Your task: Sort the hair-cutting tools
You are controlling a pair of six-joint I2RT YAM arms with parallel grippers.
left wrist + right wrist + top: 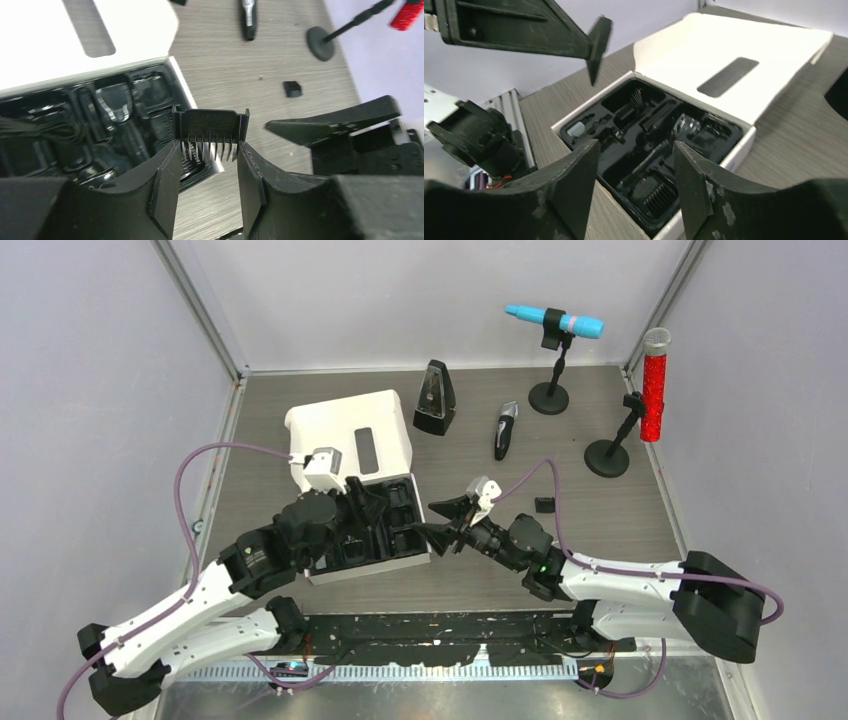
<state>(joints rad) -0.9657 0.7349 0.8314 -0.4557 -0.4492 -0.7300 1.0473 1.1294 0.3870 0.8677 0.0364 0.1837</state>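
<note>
In the left wrist view my left gripper (207, 152) is shut on a small black comb guard (210, 125), pinched at the fingertips with its teeth pointing down, above the right edge of the black tray (75, 145). From above, that gripper (380, 508) hangs over the tray of the open white box (345, 435). My right gripper (445, 523) stands open beside the box's right edge, nothing between its fingers (574, 175). Another comb guard (659, 196) lies in a tray compartment below it. The black-and-silver clipper (505, 428) lies on the table behind.
A black metronome (435, 398) stands behind the box. The blue microphone (553, 322) and the red microphone (655, 385) stand on round bases at the back right. A small black piece (544, 505) lies on the table right of my right gripper. A tiny white bottle (575, 130) sits in the tray.
</note>
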